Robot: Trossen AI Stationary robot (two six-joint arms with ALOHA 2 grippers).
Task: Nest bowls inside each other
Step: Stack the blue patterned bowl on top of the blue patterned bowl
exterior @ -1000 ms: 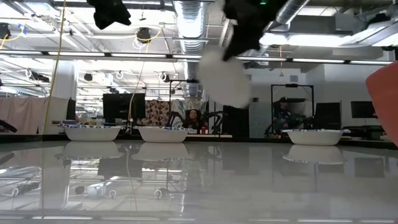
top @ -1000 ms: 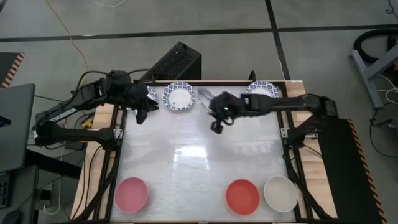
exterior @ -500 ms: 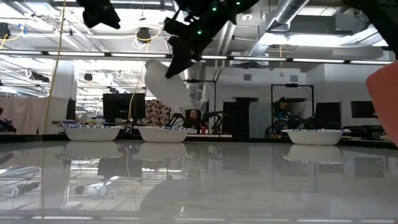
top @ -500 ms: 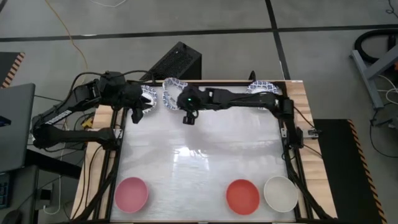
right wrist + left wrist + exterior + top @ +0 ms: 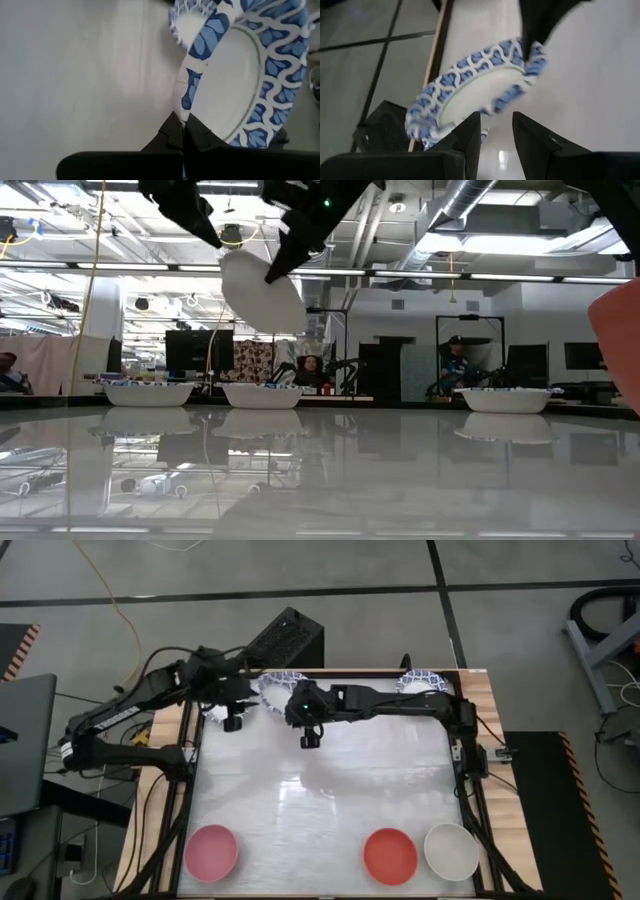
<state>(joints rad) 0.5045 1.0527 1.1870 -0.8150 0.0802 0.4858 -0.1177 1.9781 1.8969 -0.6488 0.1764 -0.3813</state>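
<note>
My right gripper [image 5: 184,135] is shut on a white bowl with a blue-patterned rim [image 5: 235,75]. It holds the bowl tilted in the air [image 5: 262,288] over the table's far left. My left gripper [image 5: 496,132] is open and points at this bowl [image 5: 480,85], just short of its rim. Three more blue-patterned bowls rest on their bases along the far edge [image 5: 148,393], [image 5: 262,394], [image 5: 505,398]. The pink bowl [image 5: 211,851], red bowl [image 5: 390,854] and plain white bowl [image 5: 451,850] sit along the near edge. My right gripper pinches the patterned rim [image 5: 186,107] of the bowl between its two fingers, one on the inner face and one on the outer. The bowl is lifted clear and tilted steeply, almost on edge, with its white underside [image 5: 270,295] toward the near side. My left gripper's open fingers [image 5: 470,130] stand close to the same bowl's rim [image 5: 492,105]; I cannot tell whether they touch it.
A black box [image 5: 285,640] stands just beyond the far edge. Wooden rails [image 5: 478,740] frame the glossy white tabletop [image 5: 330,800], whose middle is bare. In the room behind the table, people sit far off.
My right gripper has carried the patterned bowl along the far edge toward the table's left, rolling so that the bowl tips less steeply. My left gripper has swung right toward the held bowl and rolled.
</note>
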